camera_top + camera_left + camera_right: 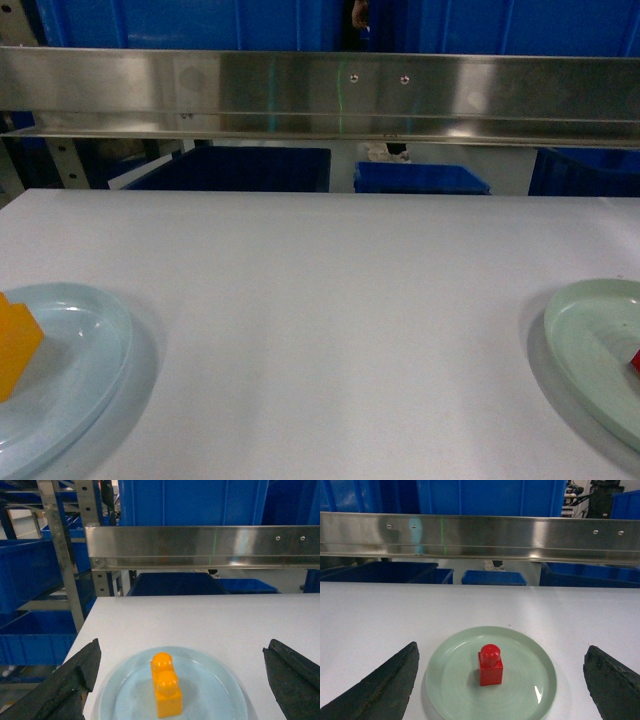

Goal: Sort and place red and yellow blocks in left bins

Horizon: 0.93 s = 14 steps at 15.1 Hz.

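Note:
An orange-yellow block (166,691) with two round studs stands on a pale blue plate (215,690) near the table's left edge. My left gripper (182,652) is open, its fingers wide apart on either side of the plate and short of the block. A red block (490,665) with a single stud sits in the middle of a pale green plate (530,680); my right gripper (502,651) is open around it the same way. In the head view only the edge of the yellow block (15,345) and of the red block (635,360) shows, and neither gripper appears. Blue bins (240,168) stand behind the table.
A steel shelf rail (320,95) runs across above the table's far edge, with big blue crates (200,22) on it. More blue bins (30,570) sit on racking left of the table. A smaller blue bin (420,178) is behind the middle.

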{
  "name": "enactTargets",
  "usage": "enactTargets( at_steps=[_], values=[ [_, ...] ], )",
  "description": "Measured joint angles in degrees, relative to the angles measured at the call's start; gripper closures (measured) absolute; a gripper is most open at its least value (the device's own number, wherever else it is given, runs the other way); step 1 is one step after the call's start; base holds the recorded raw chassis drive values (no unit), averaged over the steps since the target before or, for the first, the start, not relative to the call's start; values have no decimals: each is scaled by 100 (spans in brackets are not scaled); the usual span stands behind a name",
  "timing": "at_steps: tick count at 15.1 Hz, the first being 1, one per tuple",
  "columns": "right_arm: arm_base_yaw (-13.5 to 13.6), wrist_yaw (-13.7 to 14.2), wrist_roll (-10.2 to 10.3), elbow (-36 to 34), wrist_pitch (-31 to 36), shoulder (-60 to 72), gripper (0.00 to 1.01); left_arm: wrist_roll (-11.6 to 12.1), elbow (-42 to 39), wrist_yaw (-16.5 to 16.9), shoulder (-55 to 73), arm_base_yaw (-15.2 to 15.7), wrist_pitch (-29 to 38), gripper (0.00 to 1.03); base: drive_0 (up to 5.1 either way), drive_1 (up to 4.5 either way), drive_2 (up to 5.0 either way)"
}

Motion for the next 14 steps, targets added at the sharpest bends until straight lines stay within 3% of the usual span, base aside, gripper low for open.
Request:
enactTargets(
  at_steps=[2,4,6,8,10,11,13,14],
  values=[
    [-4,-37,20,83,1075,1318,3,-7,50,258,807,332,472,5,0,0,0],
    [-76,-15,151,743,2164,3064,3,-24,468,706,1908,608,1097,5,0,0,0],
    [-66,-131,225,1512,2028,4214,3,-4,1222,1056,2946,608,986,5,0,0,0],
    [-114,-472,310,1934,1784,5071,3,2,1843,1309,3897,468,387,5,0,0,0],
    [-229,-680,409,2345,1663,5792,3,-4,2295,1259,4664,337,245,5,0,0,0],
    [-254,-619,426,2544,1781,6205,3,-22,2487,1202,4981,262,192,5,0,0,0],
    [-195,-577,435,3045,1867,7396,3,2,2664,754,6078,96,861,5,0,0,0],
    [-127,-380,385,3067,2166,7838,3,22,2594,577,6590,37,1281,5,0,0,0]
  ],
)
